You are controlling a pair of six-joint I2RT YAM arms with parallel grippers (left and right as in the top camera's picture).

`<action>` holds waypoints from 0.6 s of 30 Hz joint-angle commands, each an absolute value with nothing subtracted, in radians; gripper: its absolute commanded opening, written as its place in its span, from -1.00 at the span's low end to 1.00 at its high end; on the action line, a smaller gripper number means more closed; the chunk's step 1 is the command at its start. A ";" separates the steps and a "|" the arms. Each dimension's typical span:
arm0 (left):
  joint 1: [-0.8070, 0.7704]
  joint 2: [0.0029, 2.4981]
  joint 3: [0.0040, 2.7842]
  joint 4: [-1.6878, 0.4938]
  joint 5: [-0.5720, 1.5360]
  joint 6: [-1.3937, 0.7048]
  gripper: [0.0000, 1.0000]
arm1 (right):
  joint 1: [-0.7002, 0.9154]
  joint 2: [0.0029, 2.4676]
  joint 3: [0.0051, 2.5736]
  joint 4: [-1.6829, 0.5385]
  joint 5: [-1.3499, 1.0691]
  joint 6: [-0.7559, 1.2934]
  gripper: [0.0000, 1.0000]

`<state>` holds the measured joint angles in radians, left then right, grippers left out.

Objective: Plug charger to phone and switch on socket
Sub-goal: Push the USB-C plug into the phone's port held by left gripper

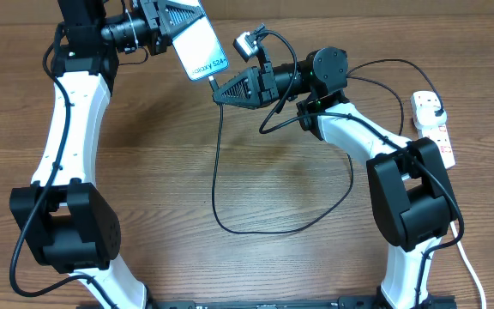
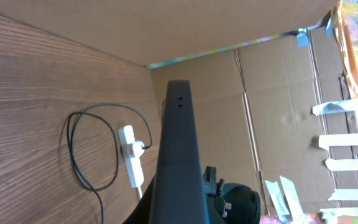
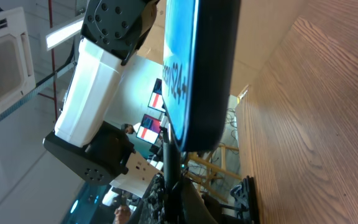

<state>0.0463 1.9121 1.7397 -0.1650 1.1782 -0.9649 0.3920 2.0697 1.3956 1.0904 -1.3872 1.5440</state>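
Hanging clear of the worktop (image 1: 161, 163) near its far edge, the phone (image 1: 197, 45) is clamped in the left gripper (image 1: 181, 24). Its screen faces up and its lower end points toward the right gripper (image 1: 221, 89). That gripper is closed tight on the connector end of the charger (image 1: 215, 184), with the tip right at the phone's bottom edge; whether it is seated I cannot tell.

From there the black cable drops, loops wide across the middle of the worktop and climbs under the right arm (image 1: 358, 133) toward the socket (image 1: 433, 129). The socket lies at the right edge, well apart from both grippers, and the cable reaches it at its far end. The right arm's own wiring (image 1: 281, 107) arcs just beside the charger. A cardboard wall (image 2: 278, 93) closes the far side. The widest open wood lies between the cable loop and the left arm (image 1: 75, 112).
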 commanded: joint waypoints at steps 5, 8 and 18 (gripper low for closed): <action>0.045 1.911 1.749 -0.161 1.227 -0.946 -0.91 | 0.390 2.070 1.409 1.097 -1.388 1.536 -0.92; 0.045 1.911 1.749 -0.162 1.231 -0.946 -0.91 | 0.390 2.070 1.409 1.097 -1.388 1.536 -0.92; 0.045 1.911 1.749 -0.162 1.231 -0.945 -0.92 | 0.390 2.070 1.409 1.097 -1.378 1.536 -0.92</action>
